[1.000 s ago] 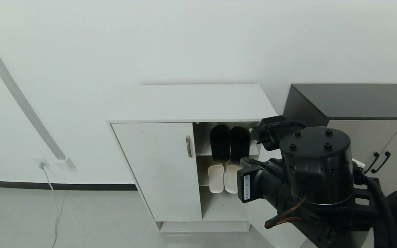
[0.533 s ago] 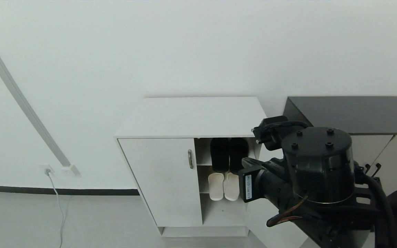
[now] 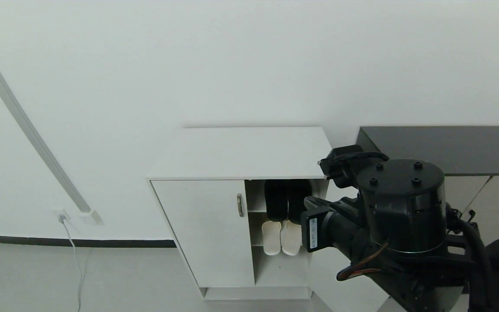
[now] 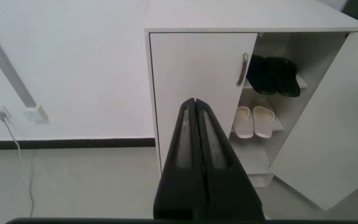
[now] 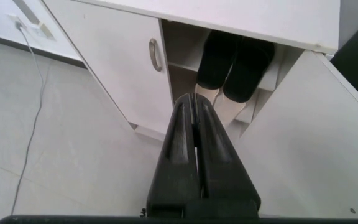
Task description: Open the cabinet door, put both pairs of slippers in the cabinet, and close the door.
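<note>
Head view: the white cabinet [image 3: 241,151] stands against the wall. Its left door [image 3: 204,229] is shut, with a metal handle [image 3: 240,205] at the inner edge. Its right door [image 3: 336,286] is swung open, mostly hidden behind the right arm. Inside, the black slippers [image 3: 287,199] sit on the cabinet's upper shelf and the white slippers [image 3: 280,237] on the shelf just below, each pair side by side. A dark cabinet [image 3: 444,147] stands just beside the white cabinet's right side. A wall socket [image 3: 61,215] with a cable is well to its left.

Left wrist view: the left gripper [image 4: 195,101] hangs in front of the cabinet's shut door, apart from it. Its claw is narrow, fingers pressed together and holding nothing.

Right wrist view: the right gripper [image 5: 193,98] is in front of the cabinet's open side, below the black slippers and covering part of the white pair. Its claw is also narrow, fingers together and empty.
</note>
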Controlling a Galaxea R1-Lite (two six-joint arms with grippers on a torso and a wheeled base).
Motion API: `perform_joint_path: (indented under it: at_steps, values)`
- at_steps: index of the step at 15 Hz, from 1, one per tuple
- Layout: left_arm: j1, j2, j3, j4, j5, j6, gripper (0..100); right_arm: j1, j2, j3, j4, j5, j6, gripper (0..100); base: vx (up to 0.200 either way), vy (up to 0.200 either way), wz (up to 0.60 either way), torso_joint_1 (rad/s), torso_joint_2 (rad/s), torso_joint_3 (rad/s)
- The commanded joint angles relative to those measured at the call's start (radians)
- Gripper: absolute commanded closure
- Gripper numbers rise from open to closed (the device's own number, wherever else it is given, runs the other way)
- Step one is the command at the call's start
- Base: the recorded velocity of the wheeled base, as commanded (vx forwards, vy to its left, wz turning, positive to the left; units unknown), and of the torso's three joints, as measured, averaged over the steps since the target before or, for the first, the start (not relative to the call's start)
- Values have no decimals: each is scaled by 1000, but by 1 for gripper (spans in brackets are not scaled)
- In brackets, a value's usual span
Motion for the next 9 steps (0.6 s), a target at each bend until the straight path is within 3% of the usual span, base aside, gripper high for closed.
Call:
perform_joint_path:
  at_steps: [1, 4, 9]
  values:
    - [0, 1, 0, 1, 1, 0, 100, 0, 3, 2, -5, -2, -1, 100, 0, 0, 0, 0, 0, 0]
    - [0, 1, 0, -1, 1, -2, 100, 0, 14, 10, -9, -2, -18, 100, 0, 0, 0, 0, 0, 0]
    - [0, 1, 0, -1, 1, -2, 100, -29, 25, 10, -17, -2, -21, 100, 0, 0, -600, 4, -3, 0]
